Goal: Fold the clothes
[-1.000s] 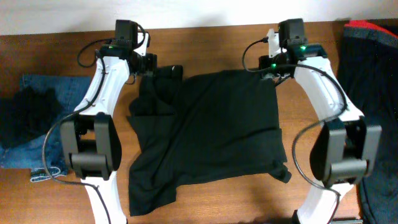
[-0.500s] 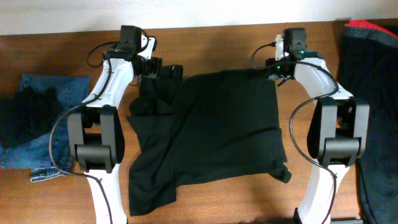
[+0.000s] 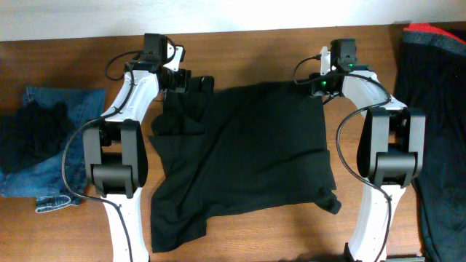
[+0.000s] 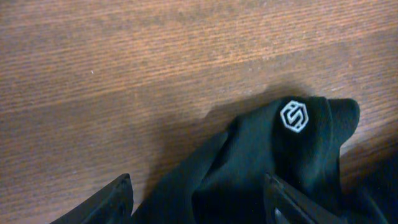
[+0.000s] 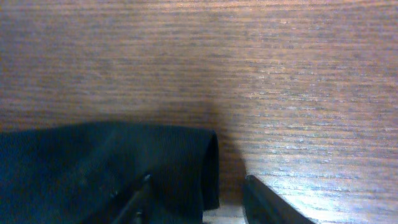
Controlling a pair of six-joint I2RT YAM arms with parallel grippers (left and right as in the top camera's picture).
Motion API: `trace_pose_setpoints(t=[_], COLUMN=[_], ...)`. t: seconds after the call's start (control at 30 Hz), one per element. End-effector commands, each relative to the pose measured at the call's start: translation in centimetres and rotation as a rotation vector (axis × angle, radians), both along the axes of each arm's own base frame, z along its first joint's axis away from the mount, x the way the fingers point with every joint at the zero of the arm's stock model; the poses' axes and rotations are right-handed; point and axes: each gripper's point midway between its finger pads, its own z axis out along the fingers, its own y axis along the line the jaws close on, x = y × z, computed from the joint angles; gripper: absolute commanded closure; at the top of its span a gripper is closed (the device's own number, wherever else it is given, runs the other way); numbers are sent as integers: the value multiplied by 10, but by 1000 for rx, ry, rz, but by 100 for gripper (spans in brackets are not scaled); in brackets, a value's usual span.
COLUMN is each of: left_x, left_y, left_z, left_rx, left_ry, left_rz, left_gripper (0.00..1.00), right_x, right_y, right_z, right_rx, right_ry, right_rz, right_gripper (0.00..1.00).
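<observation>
A large plain black garment point(image 3: 247, 153) lies spread on the wooden table point(image 3: 247, 51), its lower edge crumpled. My left gripper point(image 3: 194, 81) is at the garment's far left corner. In the left wrist view it point(image 4: 199, 202) is open with black fabric between its fingers point(image 4: 118, 198), and a small white logo print point(image 4: 293, 116) shows on the cloth just ahead. My right gripper point(image 3: 319, 85) is at the far right corner. In the right wrist view it point(image 5: 199, 200) is open, and the garment's folded corner point(image 5: 186, 155) lies between the spread fingers.
Blue jeans with a dark garment on them point(image 3: 40, 142) lie at the table's left side. Another dark garment with a red edge point(image 3: 437, 109) lies along the right side. The table's far edge meets a white wall just behind both wrists.
Both arms have lowered towards the table. Both grippers stay at the garment's far corners. The garment has not moved.
</observation>
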Motion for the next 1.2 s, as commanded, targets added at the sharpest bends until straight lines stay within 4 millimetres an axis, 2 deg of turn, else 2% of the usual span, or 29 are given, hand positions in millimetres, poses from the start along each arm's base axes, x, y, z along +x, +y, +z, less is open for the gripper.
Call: trace_pose_setpoints(t=[0.0,0.13,0.27,0.33,0.43,0.5,0.53,0.57,0.6,0.63,0.7,0.77,0.8,0.83,0.93,1.0,1.07,1.17], left_x=[2,7,11,11,13,13,12,10,7,4,-2,-6,-7,-7,1,10,30,51], left_y=[-2,-3,-3,-3,-3,-3,-3,-3,-2,-2,3,8,8,8,14,20,32,48], left_z=[-9,-8,-6,-5,-5,-4,-5,-7,-8,-10,-14,-18,-19,-19,-17,-11,6,27], left_rx=[-2,-4,-6,-5,10,10,10,12,13,16,44,71,77,83,108,138,159,117], left_ry=[1,-21,-37,-39,-52,-54,-50,-38,-24,-10,14,35,36,34,3,-37,-115,-201], left_rz=[-24,-24,-24,-23,-45,-48,-47,-48,-48,-48,-50,-41,-52,-64,-44,-21,41,143], left_gripper=[33,35,40,44,59,61,61,55,44,40,40,49,56,72,90,95,97,96], right_x=[4,9,12,13,14,15,15,15,15,15,15,15,15,15,15,16,20,29], right_y=[7,7,7,7,6,6,6,6,6,6,6,6,6,6,6,5,-15,-27], right_z=[-6,-4,-2,-1,-1,0,0,0,0,0,0,0,0,0,0,0,3,11], right_rx=[29,29,28,28,28,34,37,37,37,36,37,37,38,40,40,36,13,33], right_ry=[-3,-24,-40,-45,-50,-52,-53,-53,-53,-53,-53,-53,-52,-51,-53,-57,-71,-112], right_rz=[7,8,8,8,8,-3,-9,-9,-9,-8,-9,-9,-11,-15,-15,-20,-143,-172], right_gripper=[58,77,96,96,96,96,96,96,96,96,96,96,96,96,96,96,96,96])
